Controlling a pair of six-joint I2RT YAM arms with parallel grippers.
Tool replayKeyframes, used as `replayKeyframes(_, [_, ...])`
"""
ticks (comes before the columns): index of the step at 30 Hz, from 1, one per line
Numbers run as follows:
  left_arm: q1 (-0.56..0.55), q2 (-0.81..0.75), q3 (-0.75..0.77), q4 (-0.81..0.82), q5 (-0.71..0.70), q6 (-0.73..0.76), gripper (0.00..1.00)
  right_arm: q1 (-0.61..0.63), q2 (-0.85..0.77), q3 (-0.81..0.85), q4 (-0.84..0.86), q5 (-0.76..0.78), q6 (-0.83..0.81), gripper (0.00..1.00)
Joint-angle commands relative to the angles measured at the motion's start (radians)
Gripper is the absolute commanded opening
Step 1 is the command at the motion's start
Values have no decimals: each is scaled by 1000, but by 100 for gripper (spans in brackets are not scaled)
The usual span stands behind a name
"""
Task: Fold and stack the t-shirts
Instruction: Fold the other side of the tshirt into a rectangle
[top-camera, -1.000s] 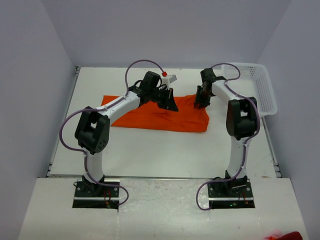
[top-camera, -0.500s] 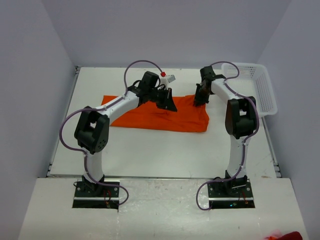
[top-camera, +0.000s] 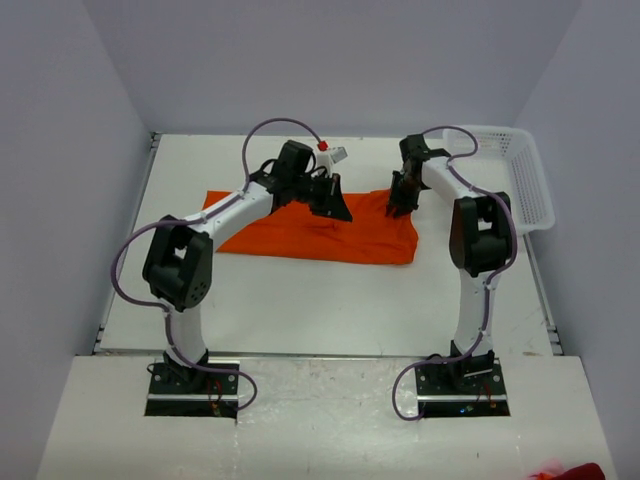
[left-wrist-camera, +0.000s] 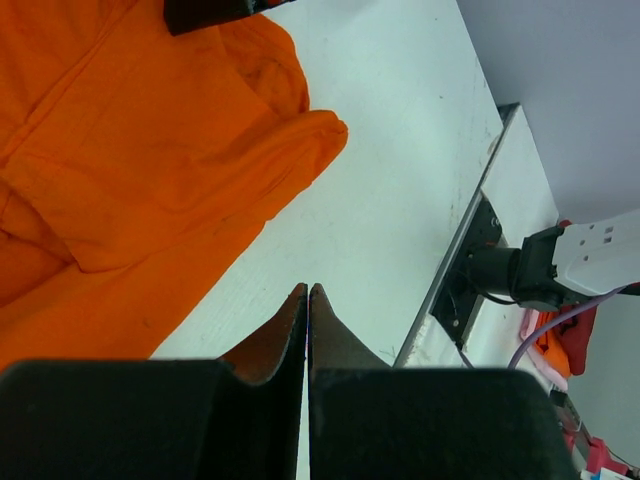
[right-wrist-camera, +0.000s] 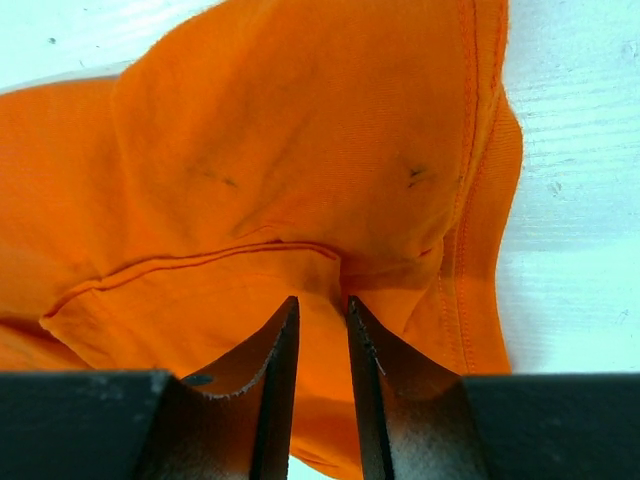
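Observation:
One bright orange t-shirt (top-camera: 320, 235) lies partly folded across the middle of the table. My left gripper (top-camera: 338, 207) hovers above the shirt. In the left wrist view it (left-wrist-camera: 308, 290) is shut and empty against bare white table, with the t-shirt (left-wrist-camera: 150, 130) off to its left. My right gripper (top-camera: 398, 205) is at the shirt's far right corner. In the right wrist view it (right-wrist-camera: 318, 300) has its jaws narrowly apart, with the t-shirt (right-wrist-camera: 280, 150) beneath them.
A white basket (top-camera: 500, 131) stands at the far right of the table. A white piece with a red part is on my left gripper. Grey walls surround the table.
My right gripper has moved slightly toward the far edge at the shirt's corner. My left arm has shifted a little left and farther back. The shirt lies almost as before.

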Motion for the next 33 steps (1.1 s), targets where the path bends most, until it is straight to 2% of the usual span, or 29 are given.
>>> replayKeyframes(1, [12, -70, -2, 31, 37, -3, 0, 2, 14, 47, -47, -15, 8, 27])
replayKeyframes(6, [17, -89, -14, 35, 47, -1, 0, 2, 32, 79, -79, -15, 2, 19])
replayKeyframes(8, [21, -95, -21, 36, 50, -1, 0, 2, 40, 89, -82, -4, -3, 12])
replayKeyframes(10, [25, -102, -28, 42, 50, -1, 0, 2, 38, 101, -87, 22, -8, 0])
replayKeyframes(18, [26, -89, -47, 50, 60, -3, 0, 8, -42, 43, 27, 103, -38, 0])
replayKeyframes(33, [25, -66, -53, 67, 69, -18, 0, 12, -25, 133, 22, 74, -92, 0])
